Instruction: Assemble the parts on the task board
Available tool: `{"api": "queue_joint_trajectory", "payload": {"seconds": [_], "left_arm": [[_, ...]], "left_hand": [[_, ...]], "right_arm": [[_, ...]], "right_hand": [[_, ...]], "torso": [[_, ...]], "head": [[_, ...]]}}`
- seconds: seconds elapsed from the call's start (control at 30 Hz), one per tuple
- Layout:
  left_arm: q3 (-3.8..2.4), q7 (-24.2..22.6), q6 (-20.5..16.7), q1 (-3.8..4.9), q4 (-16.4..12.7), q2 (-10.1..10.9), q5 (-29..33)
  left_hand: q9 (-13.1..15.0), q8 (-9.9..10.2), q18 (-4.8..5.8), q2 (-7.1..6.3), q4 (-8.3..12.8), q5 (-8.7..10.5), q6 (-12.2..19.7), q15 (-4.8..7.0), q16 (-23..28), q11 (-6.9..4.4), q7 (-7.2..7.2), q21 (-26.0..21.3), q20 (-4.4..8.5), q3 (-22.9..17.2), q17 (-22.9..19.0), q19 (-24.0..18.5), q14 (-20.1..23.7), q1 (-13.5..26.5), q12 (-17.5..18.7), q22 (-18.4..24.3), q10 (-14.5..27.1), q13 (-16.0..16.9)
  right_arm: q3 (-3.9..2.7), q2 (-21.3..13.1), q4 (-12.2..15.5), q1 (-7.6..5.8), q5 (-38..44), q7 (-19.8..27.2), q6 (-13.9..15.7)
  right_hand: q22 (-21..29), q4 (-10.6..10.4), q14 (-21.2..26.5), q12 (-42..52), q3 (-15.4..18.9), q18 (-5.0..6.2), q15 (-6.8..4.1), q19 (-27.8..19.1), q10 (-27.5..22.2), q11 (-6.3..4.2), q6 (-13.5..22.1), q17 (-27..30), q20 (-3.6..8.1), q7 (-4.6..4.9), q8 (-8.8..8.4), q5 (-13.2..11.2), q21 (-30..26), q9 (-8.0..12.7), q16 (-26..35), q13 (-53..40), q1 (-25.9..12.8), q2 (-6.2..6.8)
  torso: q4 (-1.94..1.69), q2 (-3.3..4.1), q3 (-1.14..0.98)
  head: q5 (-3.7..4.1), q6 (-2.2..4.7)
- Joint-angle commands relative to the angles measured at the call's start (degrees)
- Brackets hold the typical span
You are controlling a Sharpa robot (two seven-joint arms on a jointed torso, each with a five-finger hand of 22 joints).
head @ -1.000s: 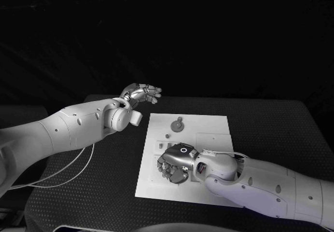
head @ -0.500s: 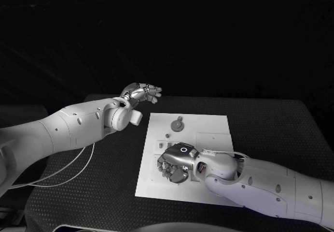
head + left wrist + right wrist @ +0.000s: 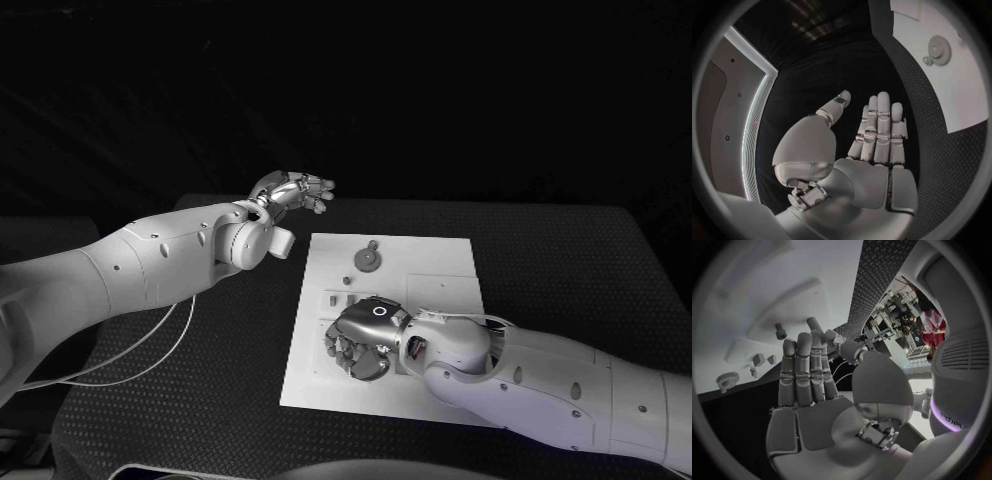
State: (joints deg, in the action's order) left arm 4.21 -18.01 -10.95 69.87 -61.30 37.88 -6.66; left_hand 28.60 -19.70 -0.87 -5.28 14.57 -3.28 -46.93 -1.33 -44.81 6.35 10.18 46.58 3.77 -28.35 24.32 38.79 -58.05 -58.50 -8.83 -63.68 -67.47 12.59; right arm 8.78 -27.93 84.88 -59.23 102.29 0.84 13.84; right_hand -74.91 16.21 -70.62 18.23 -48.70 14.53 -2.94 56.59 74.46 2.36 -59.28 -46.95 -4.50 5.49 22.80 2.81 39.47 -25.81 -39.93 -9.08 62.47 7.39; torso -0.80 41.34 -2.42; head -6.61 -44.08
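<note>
The white task board (image 3: pixel 433 290) lies in the middle of the black table. A round grey gear (image 3: pixel 371 259) sits near its far edge, seen again as the gear (image 3: pixel 941 49) with a smaller one (image 3: pixel 927 60) beside it. My right hand (image 3: pixel 366 341) hovers low over the board's near left part, fingers stretched out together and thumb closed against the index finger, holding a small peg. In the right wrist view its fingertips (image 3: pixel 804 340) reach toward one short peg (image 3: pixel 781 331) standing on the board (image 3: pixel 748 295). My left hand (image 3: pixel 293 190) is raised beyond the table's far left corner, its fingers (image 3: pixel 879 125) straight and empty.
A white cable (image 3: pixel 144 350) hangs from my left arm over the table's left side. Small slots and fittings (image 3: pixel 343 299) mark the board's middle, just beyond my right hand. Bare black table (image 3: pixel 577 260) lies to the right of the board.
</note>
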Motion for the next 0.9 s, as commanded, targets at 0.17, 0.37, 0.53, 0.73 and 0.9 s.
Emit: {"api": "queue_joint_trajectory", "payload": {"seconds": [0.17, 0.37, 0.53, 0.73, 0.9], "left_arm": [[-0.04, -0.35, 0.72, 0.04, -0.10, -0.02, 0.26], [-0.04, -0.34, 0.75, 0.04, -0.11, -0.02, 0.26], [-0.04, -0.33, 0.81, 0.04, -0.17, 0.01, 0.26], [-0.04, -0.30, 0.81, 0.04, -0.13, 0.03, 0.26], [-0.04, -0.29, 0.82, 0.04, -0.14, 0.03, 0.26]], "left_hand": [[-0.12, -0.23, -0.84, 0.30, -0.16, -0.06, 0.47, -0.28, 0.41, 0.05, 0.13, -0.28, 0.27, 0.10, 0.10, -0.03, -0.25, 0.30, 0.05, -0.08, 0.41, -0.05], [-0.13, -0.24, -0.84, 0.31, -0.16, -0.06, 0.48, -0.28, 0.42, 0.05, 0.13, -0.28, 0.27, 0.09, 0.12, -0.02, -0.25, 0.29, 0.04, -0.09, 0.41, -0.05], [-0.15, -0.26, -0.84, 0.31, -0.16, -0.06, 0.49, -0.28, 0.44, 0.05, 0.13, -0.29, 0.27, 0.09, 0.15, -0.02, -0.26, 0.28, 0.04, -0.10, 0.41, -0.05], [-0.17, -0.29, -0.84, 0.33, -0.16, -0.06, 0.50, -0.28, 0.46, 0.05, 0.14, -0.31, 0.27, 0.08, 0.17, -0.02, -0.26, 0.26, 0.03, -0.12, 0.42, -0.05], [-0.18, -0.32, -0.84, 0.32, -0.16, -0.05, 0.50, -0.29, 0.49, 0.05, 0.13, -0.32, 0.26, 0.08, 0.20, -0.02, -0.25, 0.25, 0.02, -0.14, 0.42, -0.06]], "right_arm": [[0.02, 0.09, -0.08, 0.08, 0.05, 0.24, -1.08], [0.06, 0.37, -0.69, 0.08, 0.56, -0.15, -1.25], [0.37, 0.87, -1.42, 0.16, 1.31, -0.77, -3.22], [0.64, 1.14, -2.15, 0.48, 1.59, -1.13, -3.32], [0.69, 1.16, -2.13, 0.48, 1.53, -1.10, -3.38]], "right_hand": [[-1.05, 0.20, -0.02, -0.33, -0.20, 0.47, -0.22, 0.27, 0.38, -0.07, -0.42, -0.01, 0.06, 0.07, 0.51, -0.04, 0.27, -2.70, -0.40, -0.06, 0.22, -0.20], [-1.05, 0.20, -0.01, -0.34, -0.20, 0.47, -0.22, 0.27, 0.38, -0.07, -0.42, -0.01, 0.06, 0.07, 0.50, -0.04, 0.28, -2.72, -0.40, -0.08, 0.22, -0.21], [-1.05, 0.22, -0.01, -0.37, -0.20, 0.47, -0.23, 0.25, 0.36, -0.07, -0.40, -0.01, 0.07, 0.07, 0.49, -0.04, 0.29, -2.74, -0.41, -0.09, 0.24, -0.22], [-1.04, 0.23, 0.04, -0.44, -0.19, 0.47, -0.20, 0.17, 0.30, -0.04, -0.34, 0.01, 0.06, 0.10, 0.45, -0.04, 0.28, -2.78, -0.40, -0.12, 0.23, -0.22], [-1.03, 0.21, 0.09, -0.51, -0.17, 0.47, -0.18, 0.10, 0.25, -0.01, -0.28, 0.02, 0.03, 0.12, 0.41, -0.04, 0.28, -2.82, -0.39, -0.15, 0.19, -0.20]], "torso": [[0.03, 0.00, 0.03], [0.00, 0.00, -0.01], [0.01, 0.03, 0.00], [-0.02, 0.06, -0.04], [-0.05, -0.02, 0.01]], "head": [[0.00, 0.00], [0.09, -0.01], [0.11, -0.07], [0.09, -0.06], [0.13, -0.10]]}}
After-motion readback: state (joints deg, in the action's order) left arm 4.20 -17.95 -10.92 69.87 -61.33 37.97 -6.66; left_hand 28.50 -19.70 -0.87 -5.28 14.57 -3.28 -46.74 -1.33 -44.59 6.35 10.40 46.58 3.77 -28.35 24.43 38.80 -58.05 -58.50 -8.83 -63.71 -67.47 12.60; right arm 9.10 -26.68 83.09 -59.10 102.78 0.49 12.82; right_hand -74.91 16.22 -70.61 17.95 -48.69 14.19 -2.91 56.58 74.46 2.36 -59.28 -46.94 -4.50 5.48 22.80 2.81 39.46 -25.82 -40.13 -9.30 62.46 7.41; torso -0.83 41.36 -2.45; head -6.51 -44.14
